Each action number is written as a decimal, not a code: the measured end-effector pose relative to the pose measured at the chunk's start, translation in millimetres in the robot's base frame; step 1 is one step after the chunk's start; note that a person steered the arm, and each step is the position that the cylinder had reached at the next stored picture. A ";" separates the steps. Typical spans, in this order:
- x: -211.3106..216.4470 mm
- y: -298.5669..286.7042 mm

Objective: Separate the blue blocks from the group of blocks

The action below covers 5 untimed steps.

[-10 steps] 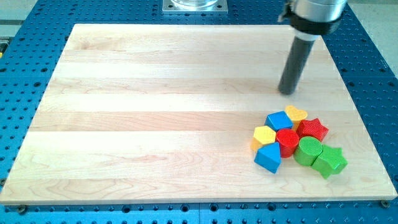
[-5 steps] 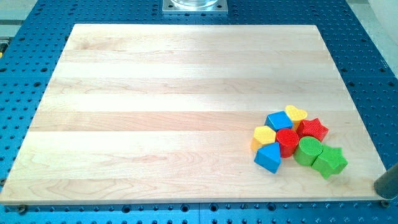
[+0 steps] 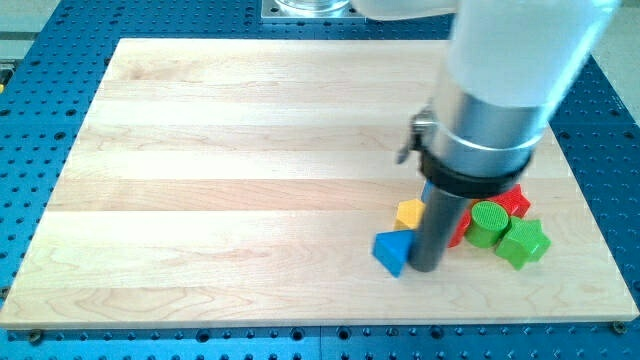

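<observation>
My tip point(image 3: 426, 268) rests on the board at the lower right, touching the right side of a blue block point(image 3: 393, 250) that stands a little left of the cluster. A yellow block point(image 3: 408, 212) lies just above the blue one. To the right of the rod are a red block point(image 3: 458, 231), a green cylinder point(image 3: 490, 222), a green star point(image 3: 523, 243) and a red star point(image 3: 516, 200). The arm and rod hide the middle and upper part of the cluster, so only a sliver of the second blue block shows and the yellow heart does not.
The wooden board point(image 3: 250, 170) lies on a blue perforated table point(image 3: 610, 130). The arm's wide body point(image 3: 500, 90) covers the board's upper right. A metal mount point(image 3: 305, 8) sits at the view's top.
The rod left the upper right, dropped out past the lower right corner, and now stands in the cluster. The lower blue block and the yellow block have shifted left.
</observation>
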<state>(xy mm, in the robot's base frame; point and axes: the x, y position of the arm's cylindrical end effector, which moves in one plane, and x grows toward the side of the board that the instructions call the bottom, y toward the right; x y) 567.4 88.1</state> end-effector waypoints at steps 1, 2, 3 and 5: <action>-31.0 -32.3; -36.3 -66.0; -12.7 -74.9; 43.5 -48.6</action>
<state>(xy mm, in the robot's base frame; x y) 610.9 39.4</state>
